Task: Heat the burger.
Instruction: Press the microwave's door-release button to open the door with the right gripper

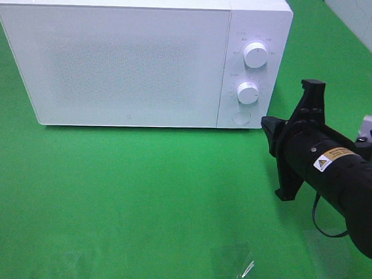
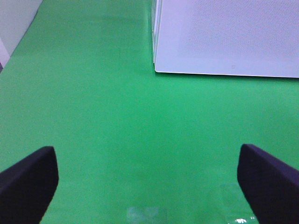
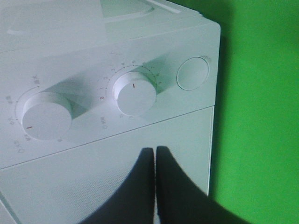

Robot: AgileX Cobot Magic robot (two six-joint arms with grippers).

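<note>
One white microwave fills the upper left and centre of the high view, standing on the green desk with its door shut. Its control panel carries two round knobs, the upper knob and the lower knob, and one round button beneath them. Two tools show. The right tool, at the right middle of the high view, has its fingers pressed together on nothing, tip just beside the panel. The left tool is spread wide over bare desk. The burger shows in no view.
</note>
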